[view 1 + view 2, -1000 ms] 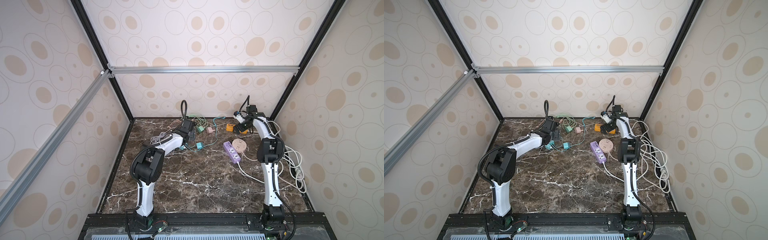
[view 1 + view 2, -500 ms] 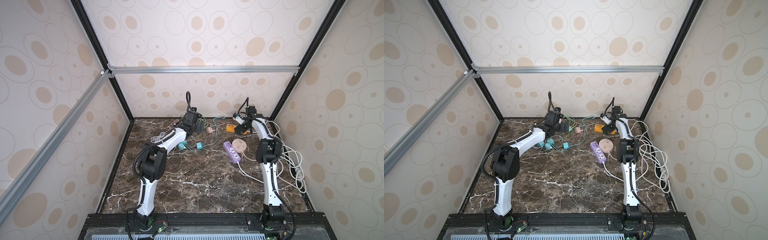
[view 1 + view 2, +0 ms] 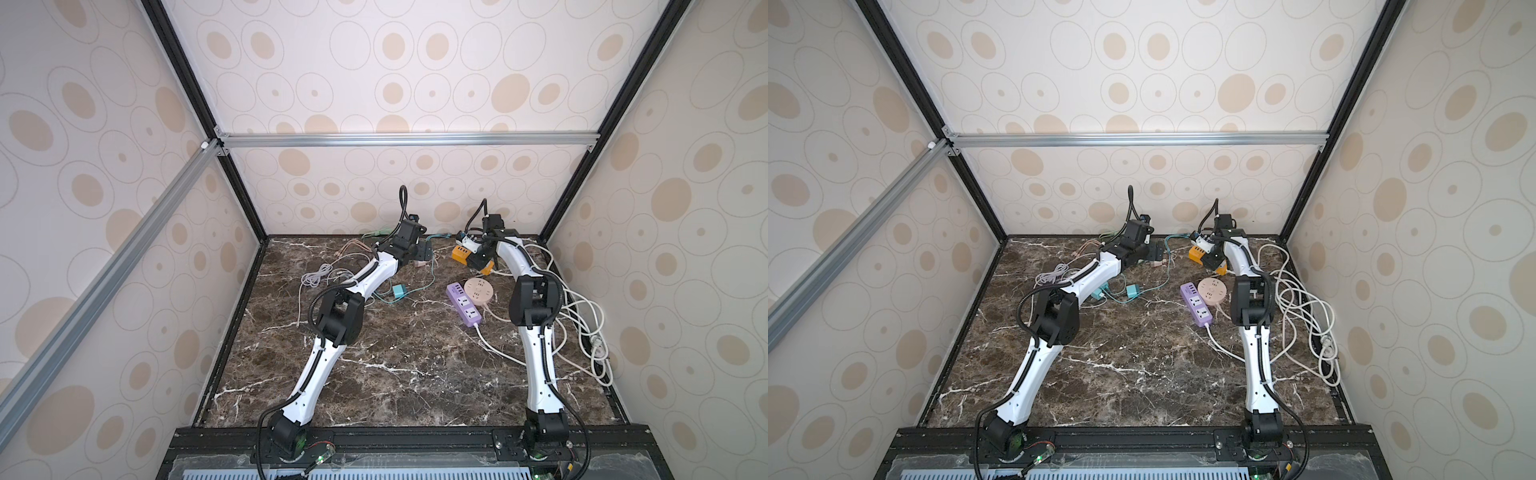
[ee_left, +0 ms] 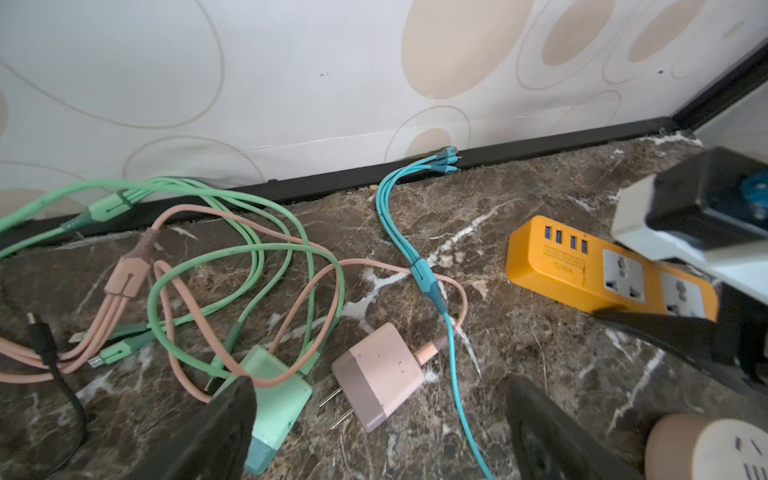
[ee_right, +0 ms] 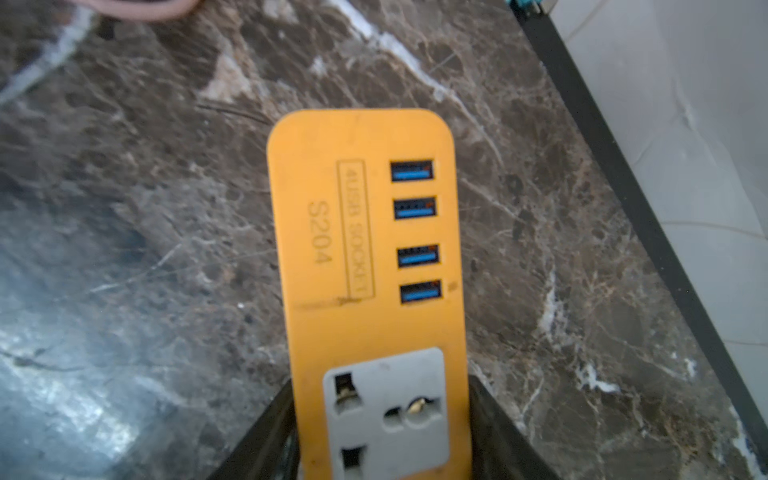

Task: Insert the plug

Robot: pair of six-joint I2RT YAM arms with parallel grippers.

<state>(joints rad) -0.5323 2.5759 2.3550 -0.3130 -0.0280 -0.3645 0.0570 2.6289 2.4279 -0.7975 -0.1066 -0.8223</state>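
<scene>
A pink plug (image 4: pixel 378 374) with two bare prongs lies on the marble floor, a pink cable at its back. My left gripper (image 4: pixel 376 415) hovers open just above it, one finger on each side, not touching. In both top views the left gripper (image 3: pixel 422 251) sits near the back wall over the pink plug (image 3: pixel 419 263). An orange power strip (image 5: pixel 365 249) with several blue USB ports and grey sockets lies to the right. My right gripper (image 5: pixel 382 415) is closing on its sides at a grey socket, also seen in a top view (image 3: pixel 1212 259).
A mint green charger (image 4: pixel 274 399) and looped green, pink and teal cables lie beside the plug. A purple power strip (image 3: pixel 464 303), a round beige socket (image 3: pixel 478 289) and a teal charger (image 3: pixel 400 291) lie mid-floor. White cords (image 3: pixel 582 316) pile along the right wall.
My left arm has swung from the teal chargers toward the back wall, over the pink plug. My right gripper's fingers have closed in on the orange power strip.
</scene>
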